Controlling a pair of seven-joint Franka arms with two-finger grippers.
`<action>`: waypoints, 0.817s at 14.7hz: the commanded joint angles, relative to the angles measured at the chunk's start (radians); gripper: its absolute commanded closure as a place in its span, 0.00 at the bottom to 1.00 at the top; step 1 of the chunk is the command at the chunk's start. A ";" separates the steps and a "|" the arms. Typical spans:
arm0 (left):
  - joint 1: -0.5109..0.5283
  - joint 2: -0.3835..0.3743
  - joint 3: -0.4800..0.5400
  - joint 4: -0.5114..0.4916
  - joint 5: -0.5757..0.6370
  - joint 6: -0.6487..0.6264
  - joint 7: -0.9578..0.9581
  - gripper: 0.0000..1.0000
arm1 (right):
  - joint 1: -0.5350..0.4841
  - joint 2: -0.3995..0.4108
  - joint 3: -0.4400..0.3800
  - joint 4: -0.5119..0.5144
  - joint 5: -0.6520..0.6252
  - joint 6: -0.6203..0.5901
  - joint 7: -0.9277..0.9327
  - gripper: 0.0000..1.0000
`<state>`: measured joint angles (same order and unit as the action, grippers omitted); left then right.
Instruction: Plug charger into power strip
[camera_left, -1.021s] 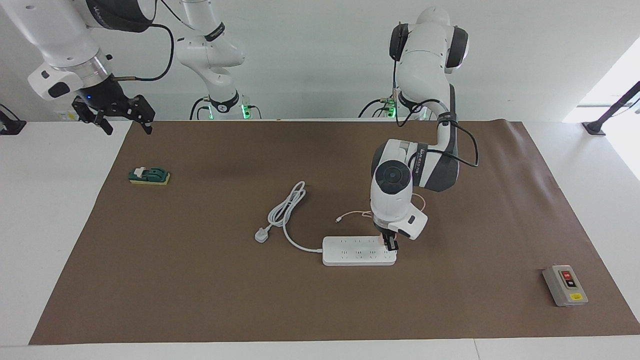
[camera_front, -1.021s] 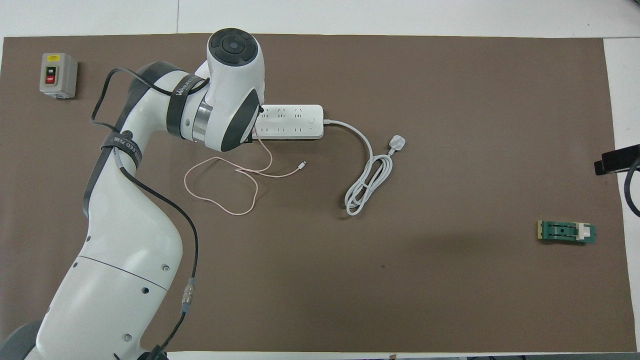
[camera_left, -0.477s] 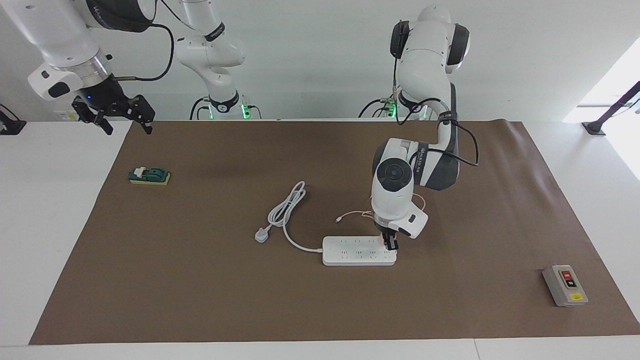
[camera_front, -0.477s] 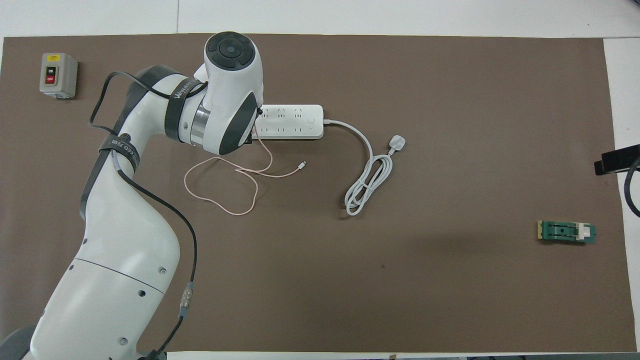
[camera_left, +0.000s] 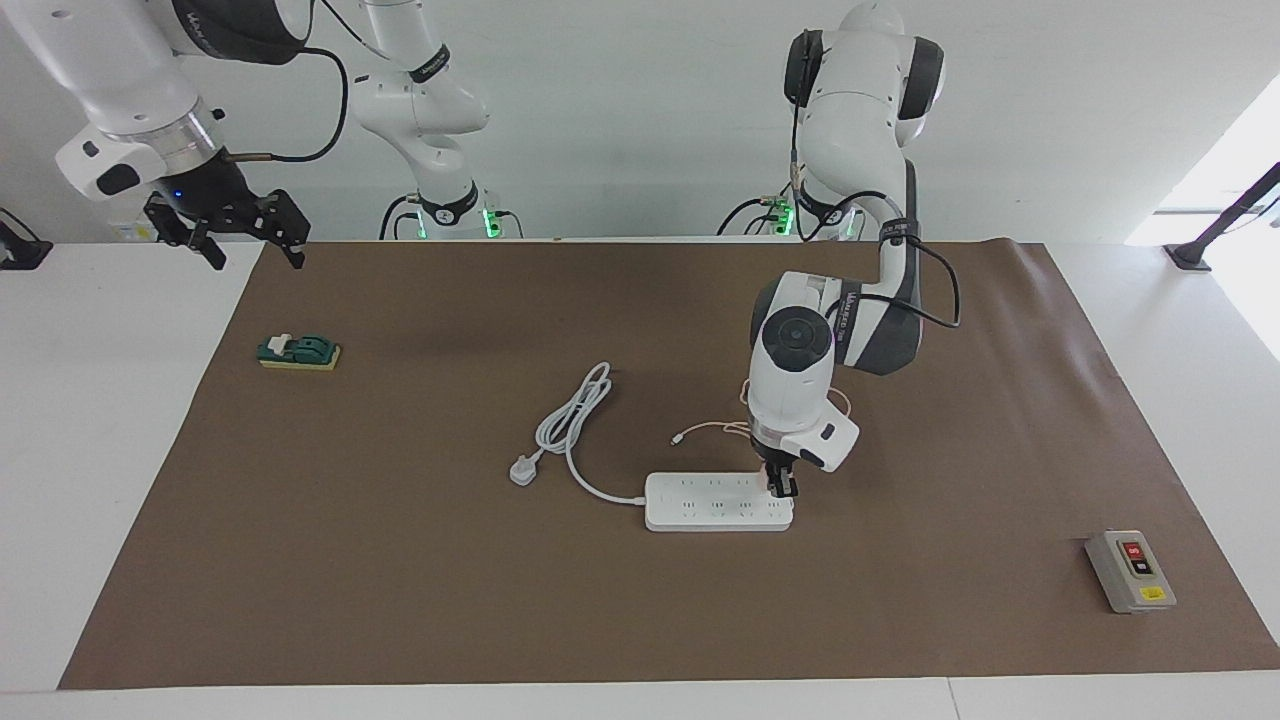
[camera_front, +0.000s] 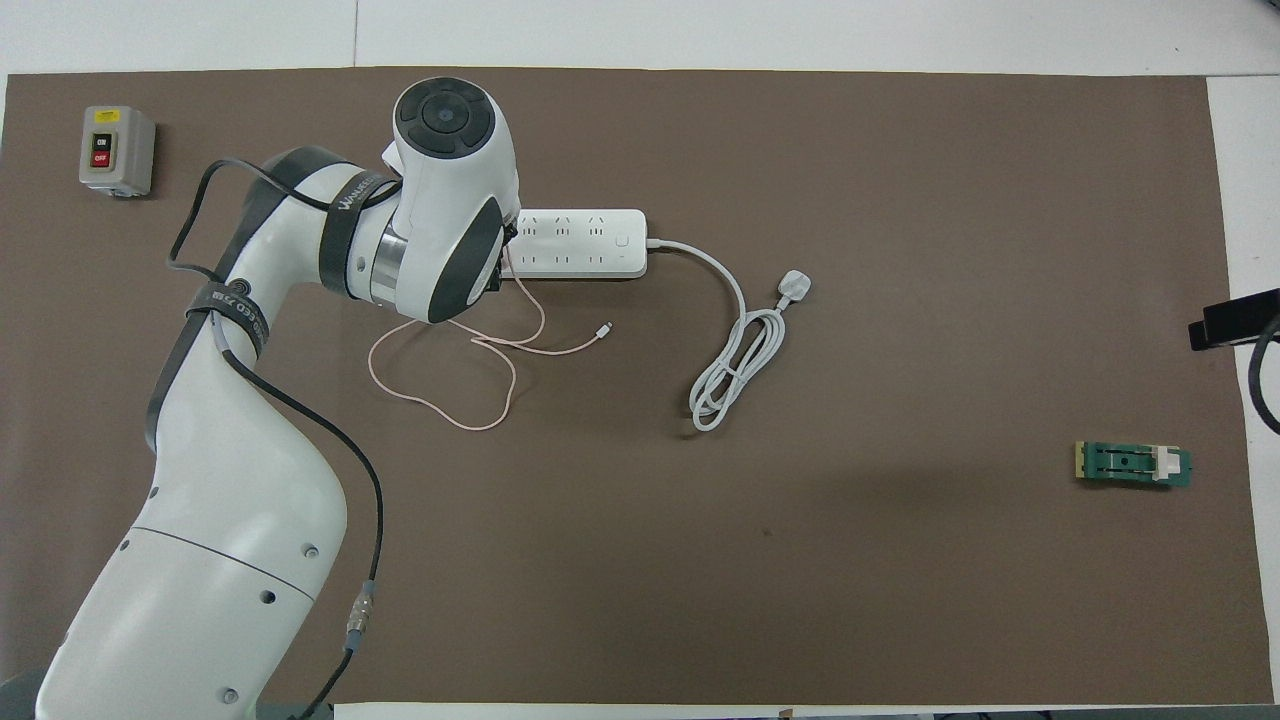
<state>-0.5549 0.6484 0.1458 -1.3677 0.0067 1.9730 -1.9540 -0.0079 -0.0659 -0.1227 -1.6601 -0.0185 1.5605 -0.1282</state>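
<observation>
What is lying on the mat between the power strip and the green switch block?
In the overhead view, only the power strip's coiled white cord and plug lie before the green switch block; the rest is bare.

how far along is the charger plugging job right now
Done: the left gripper has the charger over the power strip, at the end toward the left arm. In hand: pressing it down. Left: seating, which is hidden, and letting go. The right gripper waits open.
</observation>
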 joint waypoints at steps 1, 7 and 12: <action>0.040 0.051 -0.009 -0.030 -0.011 0.052 0.081 1.00 | -0.015 -0.017 0.008 -0.015 0.014 -0.010 -0.011 0.00; 0.033 0.053 -0.008 -0.018 -0.013 0.021 0.107 1.00 | -0.015 -0.019 0.008 -0.015 0.014 -0.010 -0.011 0.00; 0.032 0.057 -0.008 0.005 -0.020 -0.011 0.101 1.00 | -0.015 -0.019 0.009 -0.015 0.015 -0.010 -0.011 0.00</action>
<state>-0.5357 0.6663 0.1381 -1.3713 -0.0020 1.9805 -1.8750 -0.0079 -0.0659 -0.1227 -1.6603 -0.0185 1.5605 -0.1282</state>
